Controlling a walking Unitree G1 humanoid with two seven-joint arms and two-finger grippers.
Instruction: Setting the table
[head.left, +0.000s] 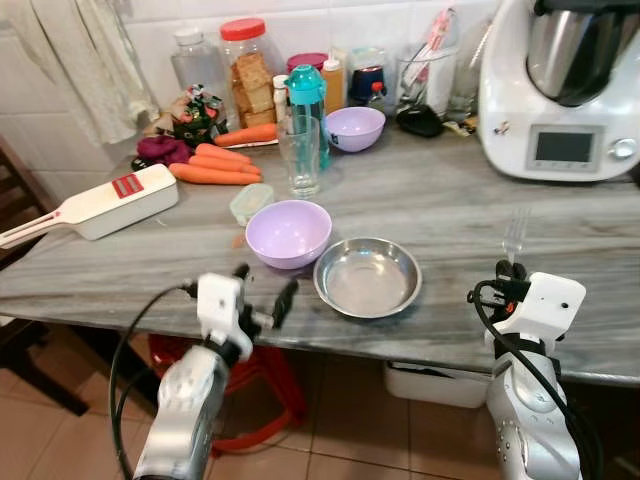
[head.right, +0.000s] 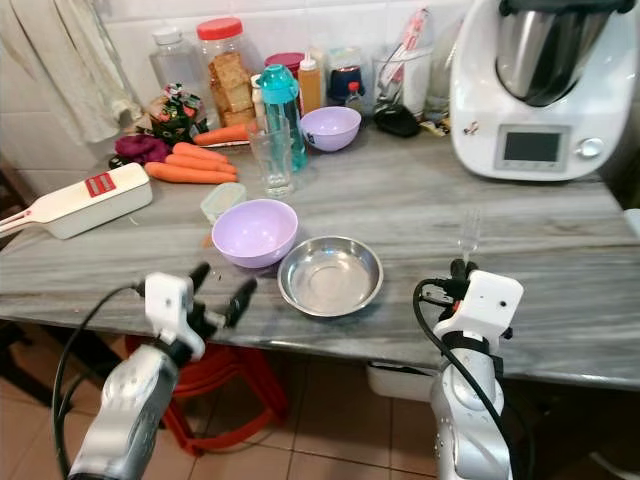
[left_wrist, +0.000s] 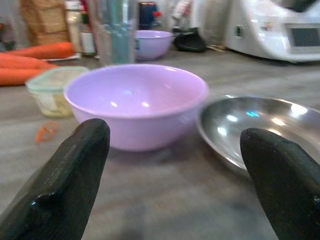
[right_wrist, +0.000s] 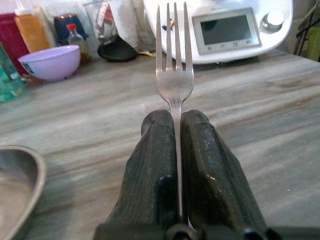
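Note:
A lilac bowl (head.left: 288, 232) and a shallow steel bowl (head.left: 367, 277) sit side by side near the front edge of the grey marble counter (head.left: 450, 200). My left gripper (head.left: 262, 290) is open, just in front of the lilac bowl (left_wrist: 135, 102), its black fingers (left_wrist: 65, 185) spread wide. My right gripper (head.left: 510, 270) hovers over the counter to the right of the steel bowl, shut on a metal fork (right_wrist: 174, 75) whose tines point away from me. A clear glass (head.left: 299, 155) stands behind the lilac bowl.
Behind are carrots (head.left: 213, 165), a teal bottle (head.left: 307, 105), jars, a second lilac bowl (head.left: 355, 128), a small lidded container (head.left: 250, 203) and a white slicer (head.left: 95, 207). A white kitchen machine (head.left: 560, 85) fills the back right. A red stool (head.left: 260, 385) stands under the counter.

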